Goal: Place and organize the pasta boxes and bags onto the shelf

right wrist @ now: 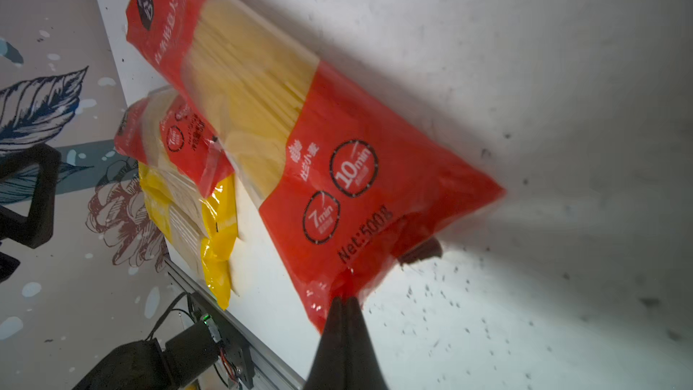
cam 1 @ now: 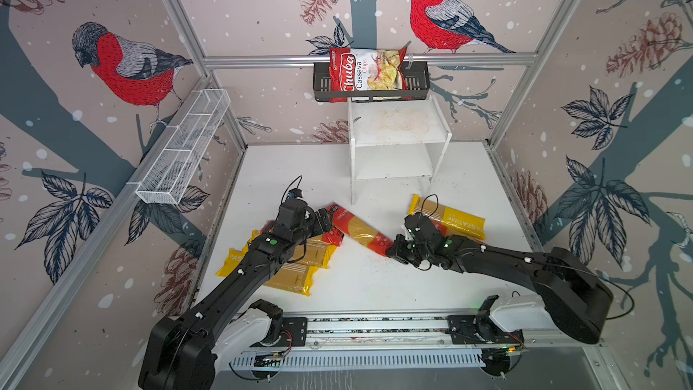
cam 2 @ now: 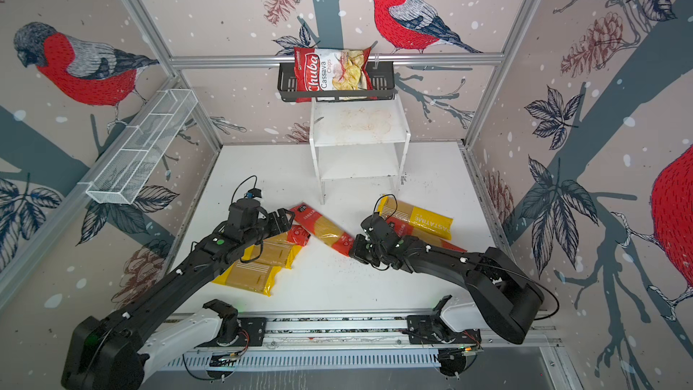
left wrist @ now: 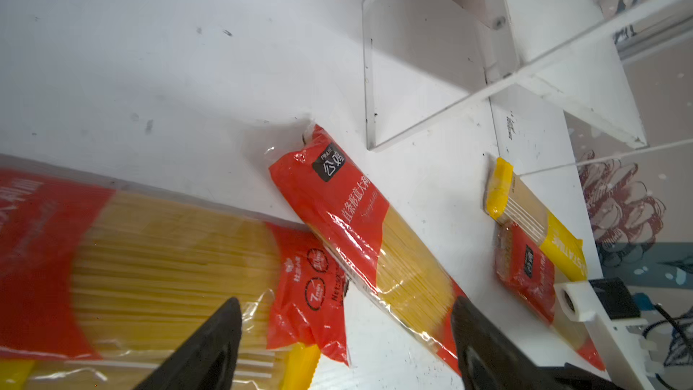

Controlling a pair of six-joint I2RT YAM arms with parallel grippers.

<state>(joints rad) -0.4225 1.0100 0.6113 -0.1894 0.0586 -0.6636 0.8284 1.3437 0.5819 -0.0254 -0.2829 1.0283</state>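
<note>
- Right end effector (right wrist: 345,300): fingers pressed together, pinching the sealed film at the near end of the red pack (right wrist: 300,144). You can see the same grip in a top view (cam 1: 397,253).
- Red pack (cam 1: 358,232): it lies mid-table. Its long axis runs diagonally from that grip, away and leftward, and its far end is near the shelf's front left leg. The held end looks slightly raised, though this is a judgement.
- Left end effector (left wrist: 345,305): fingers spread wide with nothing clamped, just beside the pack's far end and above the left pile (cam 1: 300,275).
- Shelf (cam 1: 375,133): it stands at the back of the table (cam 1: 375,287), beyond the pack, and both its boards are bare.
- Yellow pack (cam 1: 457,219): it lies with another red one behind the right arm.
- Turning relation: the right arm alone holds the pack, by one end. You will probably need the left arm, the nearer one, to support the far end before you swing the axis towards the shelf.
</note>
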